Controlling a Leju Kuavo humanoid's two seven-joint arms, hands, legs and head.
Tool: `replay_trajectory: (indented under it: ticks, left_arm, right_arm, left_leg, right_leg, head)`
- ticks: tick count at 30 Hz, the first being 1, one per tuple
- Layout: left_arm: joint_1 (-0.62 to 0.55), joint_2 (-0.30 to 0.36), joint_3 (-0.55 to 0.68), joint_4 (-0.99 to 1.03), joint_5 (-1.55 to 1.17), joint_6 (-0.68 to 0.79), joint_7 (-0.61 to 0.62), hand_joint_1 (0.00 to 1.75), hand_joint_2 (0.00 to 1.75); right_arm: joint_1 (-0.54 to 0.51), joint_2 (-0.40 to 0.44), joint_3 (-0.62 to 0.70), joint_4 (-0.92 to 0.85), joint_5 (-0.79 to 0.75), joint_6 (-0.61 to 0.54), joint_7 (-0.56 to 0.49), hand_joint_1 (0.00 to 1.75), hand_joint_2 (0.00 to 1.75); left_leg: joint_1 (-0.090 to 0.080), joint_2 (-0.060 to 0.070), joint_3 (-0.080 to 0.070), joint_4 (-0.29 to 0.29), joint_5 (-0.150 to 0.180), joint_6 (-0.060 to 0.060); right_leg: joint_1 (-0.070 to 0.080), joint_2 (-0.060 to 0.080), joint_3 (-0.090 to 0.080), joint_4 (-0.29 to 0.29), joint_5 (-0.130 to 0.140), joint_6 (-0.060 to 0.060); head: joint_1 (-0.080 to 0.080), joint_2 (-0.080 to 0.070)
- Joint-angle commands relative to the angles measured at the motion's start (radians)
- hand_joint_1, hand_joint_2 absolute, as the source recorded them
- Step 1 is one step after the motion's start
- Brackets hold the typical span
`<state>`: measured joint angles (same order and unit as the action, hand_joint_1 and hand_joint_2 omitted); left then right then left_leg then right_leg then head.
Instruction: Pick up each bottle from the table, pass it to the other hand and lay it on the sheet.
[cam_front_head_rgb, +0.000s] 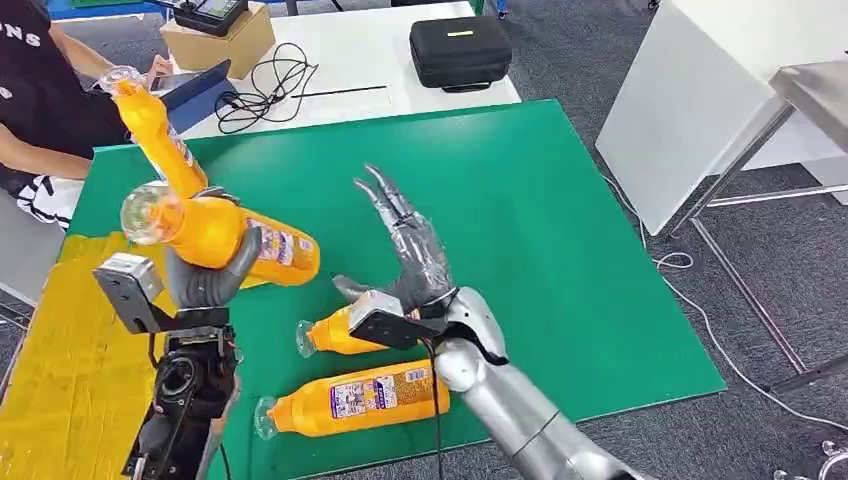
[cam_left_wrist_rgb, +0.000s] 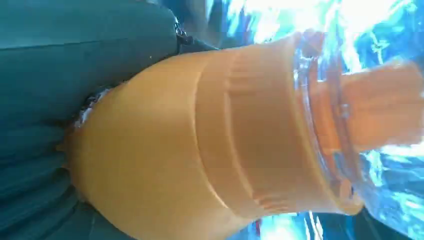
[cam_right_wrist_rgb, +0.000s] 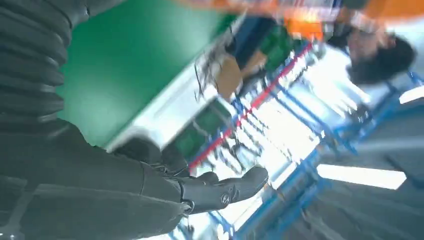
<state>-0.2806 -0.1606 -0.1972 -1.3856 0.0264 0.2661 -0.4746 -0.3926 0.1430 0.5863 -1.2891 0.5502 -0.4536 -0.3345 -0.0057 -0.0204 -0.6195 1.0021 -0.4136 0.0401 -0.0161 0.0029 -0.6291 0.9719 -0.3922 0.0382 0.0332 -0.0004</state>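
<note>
— Head view: two bottles (cam_front_head_rgb: 352, 399) lie near the green sheet's (cam_front_head_rgb: 560, 250) front edge; right hand (cam_front_head_rgb: 405, 255), fingers apart, holds nothing.
— Left hand (cam_front_head_rgb: 205, 275) clamps a raised bottle (cam_front_head_rgb: 235, 238); open sheet lies beyond.

Beyond the green mat, a white worktop (cam_front_head_rgb: 350, 50) carries a black zipped case (cam_front_head_rgb: 460, 50), a tangle of black cable (cam_front_head_rgb: 265, 85), a cardboard box (cam_front_head_rgb: 215, 42) with a dark device on top, and a dark blue tablet (cam_front_head_rgb: 195, 92) leaning near the edge. A person in a black shirt (cam_front_head_rgb: 45, 95) sits at the far left corner. To the right stands a white panel (cam_front_head_rgb: 690, 110) beside a metal table frame (cam_front_head_rgb: 790, 130), on grey carpet (cam_front_head_rgb: 760, 400) crossed by a white cable (cam_front_head_rgb: 680, 270).
</note>
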Motion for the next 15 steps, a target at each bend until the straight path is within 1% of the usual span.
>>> replay_trajectory:
  ticks: [1,2,3,4,5,6,7,8,9,10,11,12,14,15]
  left_arm:
    - [-0.015,0.085,0.078,-0.084,-0.47,0.218,0.029,1.75,1.75]
    - [-0.027,0.113,0.069,-0.079,-0.646,0.269,0.052,1.75,1.75]
    - [-0.031,0.112,0.074,-0.087,-0.655,0.267,0.062,1.75,1.75]
    - [-0.053,0.13,0.071,-0.074,-0.85,0.294,0.131,1.75,1.75]
    - [-0.071,0.144,0.066,-0.06,-0.944,0.295,0.168,1.75,1.75]
    - [-0.077,0.145,0.067,-0.056,-0.944,0.295,0.168,1.75,1.75]
    - [-0.105,0.168,0.055,-0.023,-1.104,0.285,0.239,1.75,1.75]
    - [-0.147,0.184,0.051,0.028,-1.185,0.268,0.3,1.75,1.75]
    - [-0.159,0.187,0.051,0.038,-1.184,0.267,0.3,1.75,1.75]
    - [-0.22,0.217,0.03,0.133,-1.376,0.222,0.411,1.75,1.75]
    - [-0.257,0.223,0.017,0.192,-1.433,0.195,0.443,1.75,1.75]
    - [-0.281,0.219,0.015,0.239,-1.437,0.215,0.446,1.75,1.75]
    - [-0.332,0.218,-0.007,0.345,-1.479,0.091,0.469,1.75,1.75]
    - [-0.347,0.214,-0.009,0.373,-1.479,0.091,0.47,1.75,1.75]
  right_arm:
    - [0.116,-0.14,-0.08,-0.299,0.162,-0.05,0.059,0.0,1.75]
    - [0.132,-0.158,-0.088,-0.318,0.211,-0.055,0.08,0.0,1.75]
    - [0.144,-0.166,-0.093,-0.332,0.213,-0.058,0.079,0.0,1.75]
    - [0.163,-0.181,-0.102,-0.351,0.261,-0.053,0.101,0.0,1.75]
    - [0.175,-0.191,-0.108,-0.363,0.283,-0.051,0.111,0.0,1.75]
    - [0.179,-0.194,-0.11,-0.367,0.284,-0.052,0.111,0.0,1.75]
    - [0.183,-0.209,-0.112,-0.378,0.309,-0.047,0.127,0.0,1.75]
    - [0.18,-0.227,-0.115,-0.387,0.318,-0.037,0.145,0.0,1.75]
    - [0.179,-0.23,-0.117,-0.389,0.318,-0.035,0.147,0.0,1.75]
    - [0.155,-0.244,-0.116,-0.383,0.326,-0.025,0.16,0.0,1.75]
    - [0.138,-0.243,-0.117,-0.375,0.329,-0.014,0.169,0.0,1.75]
    - [0.127,-0.239,-0.122,-0.37,0.33,-0.006,0.171,0.0,1.75]
    - [0.103,-0.239,-0.118,-0.361,0.344,0.061,0.203,0.0,1.75]
    - [0.099,-0.236,-0.121,-0.363,0.346,0.068,0.205,0.0,1.75]
  left_leg:
    - [0.001,-0.001,0.004,0.0,-0.002,-0.002]
    - [0.002,-0.001,0.006,0.001,-0.003,-0.003]
    - [0.001,-0.001,0.002,0.0,-0.001,-0.001]
    - [0.002,0.0,0.005,0.0,-0.003,-0.002]
    - [0.001,0.0,0.003,0.0,-0.002,-0.002]
    - [0.002,-0.002,0.005,0.001,-0.003,-0.002]
    - [0.001,-0.002,0.003,0.001,-0.001,-0.002]
    - [0.002,-0.001,0.004,0.001,-0.002,-0.002]
    - [0.001,-0.002,0.001,0.0,0.0,-0.001]
    - [0.001,-0.002,0.002,0.001,-0.001,-0.002]
    - [0.001,-0.002,0.001,0.001,0.0,-0.002]
    - [0.002,-0.002,0.003,0.001,-0.001,-0.002]
    - [0.001,-0.003,0.003,0.001,0.0,-0.002]
    - [0.002,-0.002,0.005,0.001,-0.001,-0.003]
  right_leg:
    - [0.002,-0.003,0.005,0.0,-0.002,-0.001]
    - [0.002,-0.003,0.008,0.0,-0.004,-0.002]
    - [0.001,-0.002,0.003,-0.001,-0.001,-0.001]
    - [0.002,-0.002,0.006,0.0,-0.003,-0.002]
    - [0.001,-0.002,0.004,-0.001,-0.002,-0.001]
    - [0.002,-0.004,0.006,0.0,-0.003,-0.002]
    - [0.002,-0.004,0.004,0.0,-0.002,-0.001]
    - [0.002,-0.003,0.005,0.0,-0.003,-0.002]
    - [0.001,-0.003,0.002,0.0,-0.001,-0.001]
    - [0.001,-0.003,0.003,0.0,-0.002,-0.001]
    - [0.001,-0.004,0.002,0.001,-0.001,-0.001]
    - [0.002,-0.003,0.004,0.001,-0.002,-0.002]
    - [0.001,-0.004,0.004,0.001,-0.002,-0.002]
    - [0.002,-0.004,0.006,0.001,-0.002,-0.002]
  head:
    - [0.0,0.0]
    - [0.0,0.0]
    - [0.0,0.0]
    - [0.0,0.0]
    - [0.0,0.0]
    - [0.0,0.0]
    - [0.0,0.0]
    - [0.0,0.0]
    - [0.0,0.0]
    - [0.0,0.0]
    - [0.0,0.0]
    - [0.0,0.0]
    - [0.0,0.0]
    - [0.0,0.0]
